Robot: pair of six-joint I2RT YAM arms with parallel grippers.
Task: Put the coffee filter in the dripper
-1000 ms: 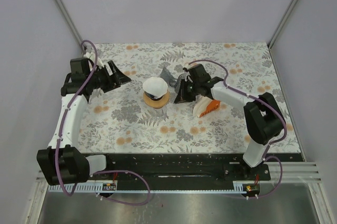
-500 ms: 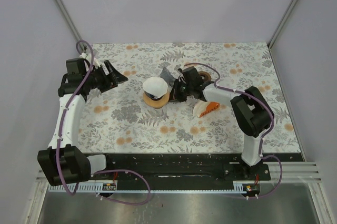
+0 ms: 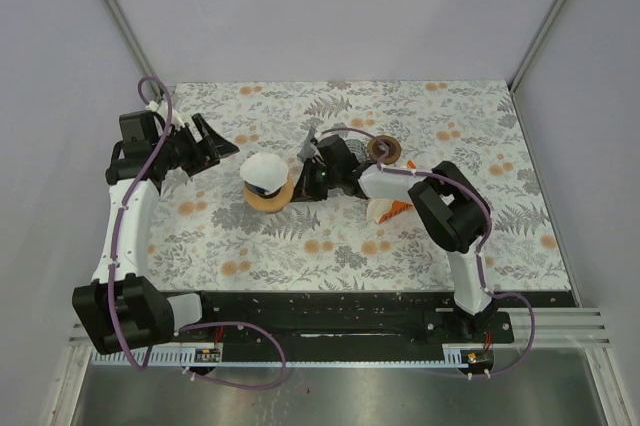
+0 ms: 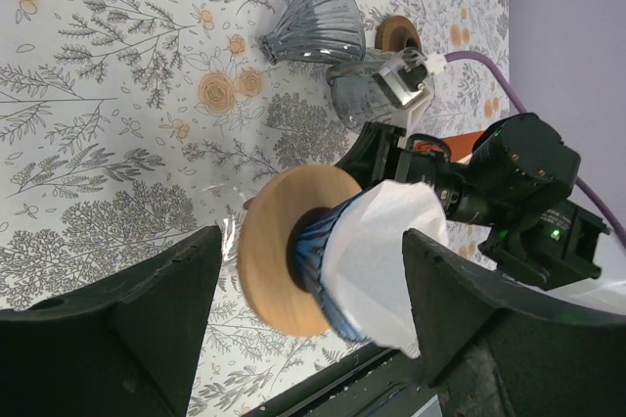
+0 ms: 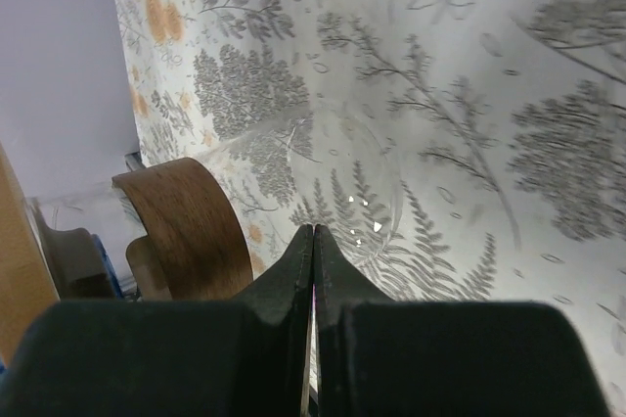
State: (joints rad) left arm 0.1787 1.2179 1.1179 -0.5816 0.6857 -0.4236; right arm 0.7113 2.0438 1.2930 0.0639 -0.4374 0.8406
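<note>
The dripper (image 3: 266, 196) is a bluish glass cone on a round wooden base, and the white coffee filter (image 3: 264, 170) sits in its top. In the left wrist view the dripper (image 4: 293, 260) and filter (image 4: 386, 255) show between my open fingers, some way ahead and untouched. My left gripper (image 3: 222, 146) (image 4: 313, 234) hovers up and left of it, holding nothing. My right gripper (image 3: 300, 184) (image 5: 313, 231) is shut and empty, its tip low against the dripper's right side.
A second clear glass cone (image 3: 316, 138) (image 4: 315, 18) and a clear glass piece (image 4: 364, 94) lie behind the right gripper. A dark wooden ring (image 3: 383, 151) (image 5: 186, 231) rests further right. An orange and white packet (image 3: 392, 208) lies under the right arm.
The shut right gripper swept left and the dripper with its filter slid left along the table with it. The left gripper drew back slightly to the left, still open.
</note>
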